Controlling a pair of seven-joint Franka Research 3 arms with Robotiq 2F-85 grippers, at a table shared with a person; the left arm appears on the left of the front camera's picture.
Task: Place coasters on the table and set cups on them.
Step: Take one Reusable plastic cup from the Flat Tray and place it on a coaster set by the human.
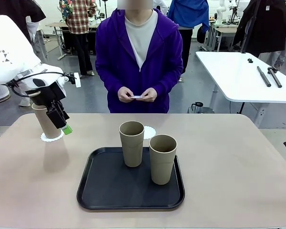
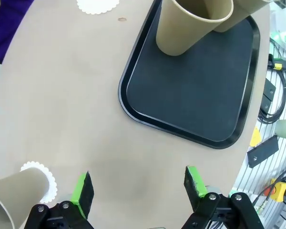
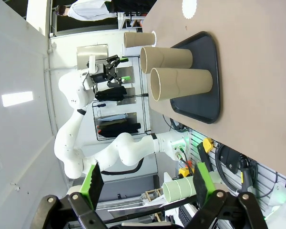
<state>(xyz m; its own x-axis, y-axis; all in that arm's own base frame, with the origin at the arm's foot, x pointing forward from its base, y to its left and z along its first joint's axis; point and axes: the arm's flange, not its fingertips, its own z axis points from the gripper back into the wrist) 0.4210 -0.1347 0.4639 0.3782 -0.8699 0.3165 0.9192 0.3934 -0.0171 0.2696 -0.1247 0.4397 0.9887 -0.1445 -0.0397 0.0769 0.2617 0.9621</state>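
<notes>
One tan cup (image 1: 44, 119) stands on a scalloped white coaster (image 1: 53, 137) at the table's (image 1: 229, 167) far left. My left gripper (image 1: 62, 125) hangs open just right of that cup, apart from it; in the left wrist view the cup (image 2: 9, 193) and its coaster (image 2: 42, 175) lie left of my open gripper (image 2: 138, 186). Two more cups (image 1: 132, 143) (image 1: 162, 158) stand on the black tray (image 1: 109, 191). A bare coaster (image 1: 149, 132) lies just behind the tray. The person's hands hold a third coaster (image 1: 137, 97). My right gripper (image 3: 148, 181) is open, off the table's side, holding nothing.
The person in a purple jacket stands at the far edge, hands at waist height. The tray (image 2: 190, 95) takes up the middle of the table. Bare tabletop lies to the right and in front of the tray. A white table (image 1: 243, 71) with black rods stands behind on the right.
</notes>
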